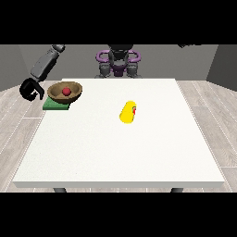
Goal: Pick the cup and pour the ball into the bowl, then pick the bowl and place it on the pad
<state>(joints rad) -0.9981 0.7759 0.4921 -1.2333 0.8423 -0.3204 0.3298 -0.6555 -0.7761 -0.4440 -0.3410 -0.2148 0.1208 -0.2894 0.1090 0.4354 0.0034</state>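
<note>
**Bowl on the pad, my hand just off its side**

The bowl (65,91) sits on the green pad (56,105) at the far corner of the worktop (120,152), on the view's left, and 1 red ball (66,91) lies inside it. My hand at the view's left (30,90) hangs just beside the bowl, towards the view's left edge and off the worktop's rim, apart from the bowl's wall. Its fingers are curled inward and I see nothing in them. The arm above it slopes down from the upper part of the view to that hand, so this is the arm nearer the bowl by far.

The yellow cup (128,112) lies on its side near the middle of the worktop, well apart from the bowl; its long axis runs roughly towards and away from me, and something red shows on its side wall.

Only a sliver of my other hand shows, at the view's top edge, right of the middle.

Judging by how things lie, pouring and placing look done; what remains is drawing my hand clear without nudging the bowl.
</note>
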